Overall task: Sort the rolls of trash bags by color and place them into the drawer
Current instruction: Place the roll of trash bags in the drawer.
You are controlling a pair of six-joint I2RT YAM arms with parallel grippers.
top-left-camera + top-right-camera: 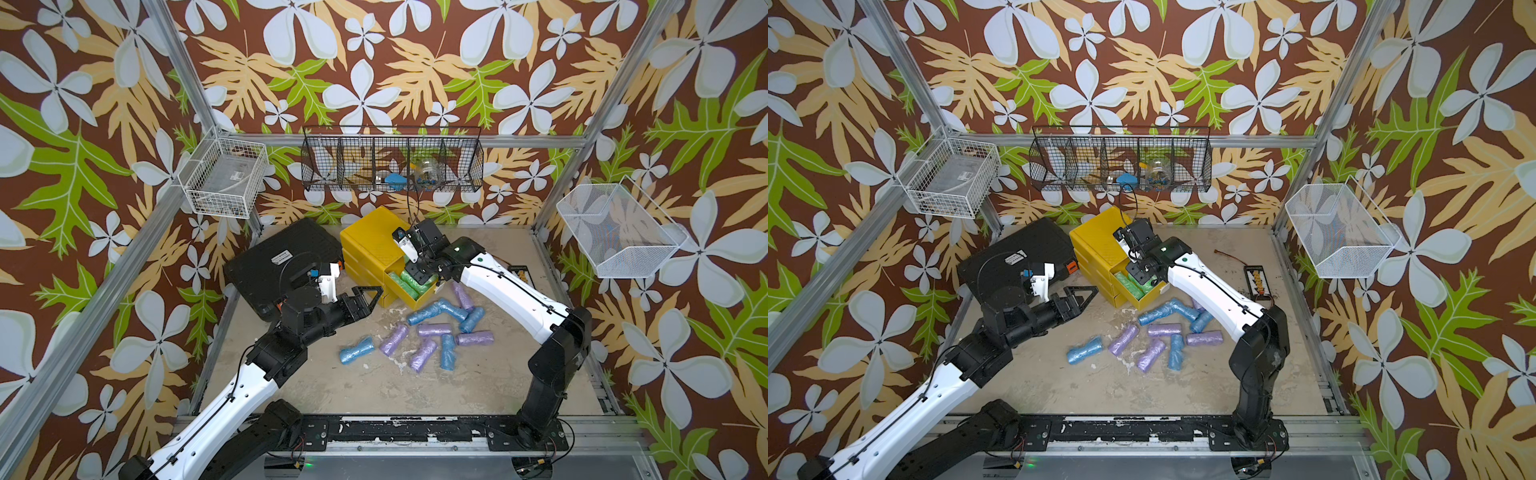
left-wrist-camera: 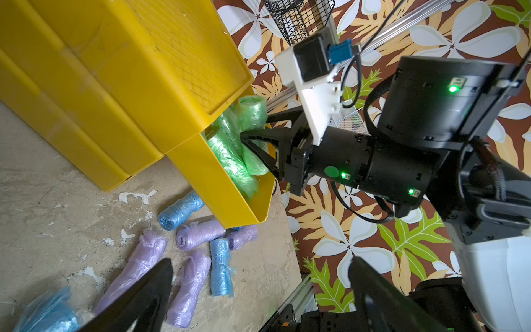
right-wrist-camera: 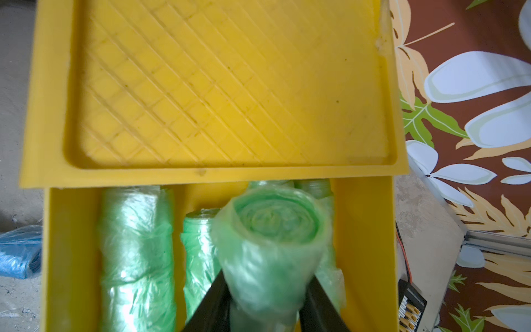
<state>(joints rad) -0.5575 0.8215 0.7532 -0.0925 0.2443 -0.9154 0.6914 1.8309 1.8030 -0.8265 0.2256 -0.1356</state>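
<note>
A yellow drawer unit stands at the back of the table with its top drawer pulled out. Several pale green rolls of trash bags lie inside it. My right gripper hangs over the drawer, opening around one more green roll, which stands on end between the fingers. Several light blue rolls and lilac rolls lie scattered on the table in front of the drawer. My left gripper is open and empty, just left of the drawer front.
A black case lies left of the drawer unit. A small black tray of beads sits near the right edge. A white wire basket, a black wire basket and a white mesh basket hang on the walls.
</note>
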